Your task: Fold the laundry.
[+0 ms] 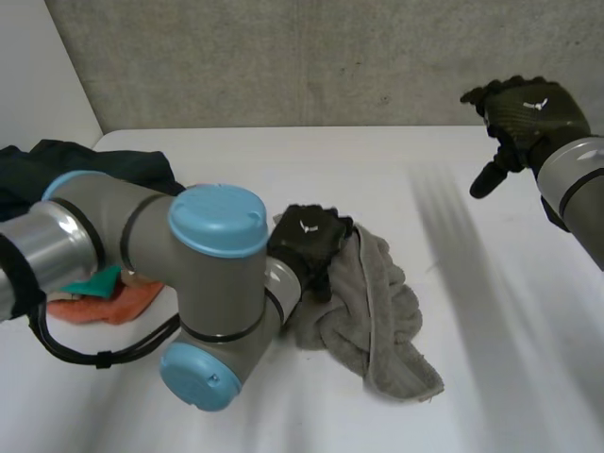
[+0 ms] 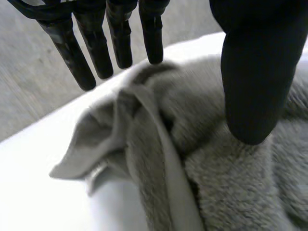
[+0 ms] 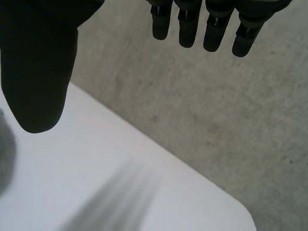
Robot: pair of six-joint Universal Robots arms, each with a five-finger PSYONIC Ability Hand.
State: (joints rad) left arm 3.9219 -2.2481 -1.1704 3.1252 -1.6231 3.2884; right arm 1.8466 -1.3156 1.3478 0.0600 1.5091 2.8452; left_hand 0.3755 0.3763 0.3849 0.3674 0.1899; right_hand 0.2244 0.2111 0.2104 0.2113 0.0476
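The left hand (image 1: 310,242) is held open over the far left part of the crumpled grey terry towel (image 1: 377,316), fingers straight and spread from the thumb, nothing clasped. The towel is heaped at the middle of the white table (image 1: 500,321). The right hand (image 1: 528,109) is held relaxed and empty above the table's far right corner.

- No words or numbers can be read anywhere.
- A small white emblem, without letters, stands on the back of the left hand (image 1: 311,231).
- A similar white emblem stands on the back of the right hand (image 1: 533,104).
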